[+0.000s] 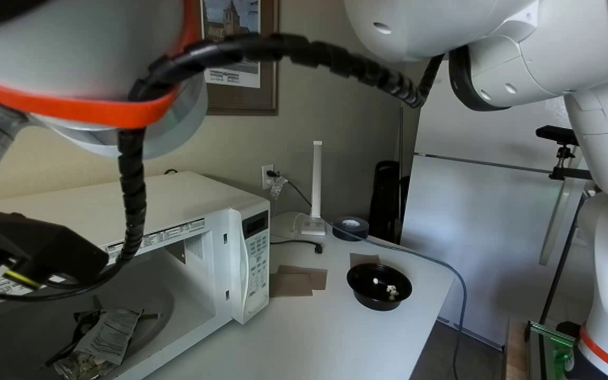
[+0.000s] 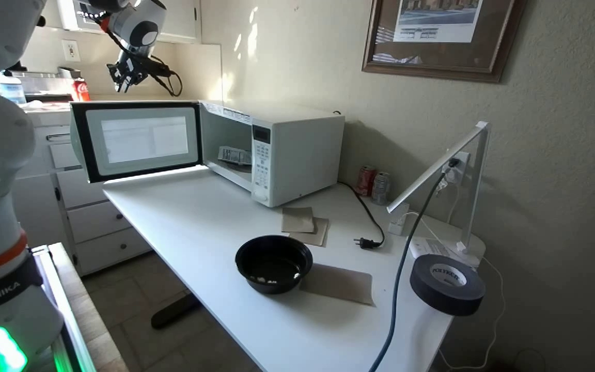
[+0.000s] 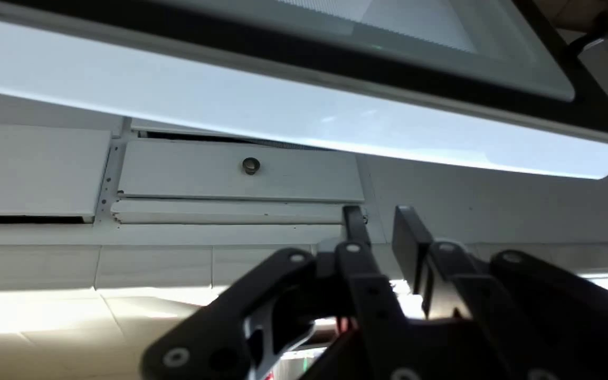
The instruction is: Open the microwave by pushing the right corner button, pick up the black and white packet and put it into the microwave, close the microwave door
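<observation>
The Robotiq gripper (image 3: 378, 217) has its fingers parted by a slim gap, nothing between them, just background showing through.

The bit that matters now is how it sits against the microwave door (image 2: 142, 137). That's swung wide, long side running level from hinge out to free edge, and in an exterior view the gripper hangs higher than the door's top edge, not touching it. The wrist view has the fingertips clear of it too. Whether they're past the outer face is hard to tell. There's only the one arm, and closing looks like the step left, so it probably needs to drop down on the outer side and push near the free edge. Coming down on the inner side would likely shove the door the wrong way.

As for the food, the black and white packet (image 1: 101, 343) is already inside the microwave (image 2: 308, 160), lower than the gripper and over past the hinge, lying slantwise. Pale pieces show at its near end, right where the frame cuts off.

Out on the white table (image 2: 199, 217), the black bowl (image 2: 272, 258) holds a few white bits (image 1: 391, 290), kinda popcorn-looking. Two soda cans (image 2: 374, 186) stand behind the microwave, contents hidden.
</observation>
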Robot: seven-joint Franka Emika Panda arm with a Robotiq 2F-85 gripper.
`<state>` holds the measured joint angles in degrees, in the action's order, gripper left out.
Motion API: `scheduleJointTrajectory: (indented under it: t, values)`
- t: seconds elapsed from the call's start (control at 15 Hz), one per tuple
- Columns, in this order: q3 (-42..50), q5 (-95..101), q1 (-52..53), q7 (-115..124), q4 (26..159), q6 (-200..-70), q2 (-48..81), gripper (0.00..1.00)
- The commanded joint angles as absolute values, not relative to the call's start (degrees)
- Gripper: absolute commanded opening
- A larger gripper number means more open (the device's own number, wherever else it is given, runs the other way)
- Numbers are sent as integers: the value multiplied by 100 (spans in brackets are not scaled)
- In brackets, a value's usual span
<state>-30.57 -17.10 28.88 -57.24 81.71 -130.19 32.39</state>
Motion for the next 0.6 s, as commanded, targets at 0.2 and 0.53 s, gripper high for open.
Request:
scheduleJointTrajectory:
  t: [0.2, 0.53]
  values:
    - [-2922, -1157, 3166, -5316, 7770, -12843, 3644, 0]
    - [-2795, -797, 3212, -4996, 7722, -12644, 3643, 0]
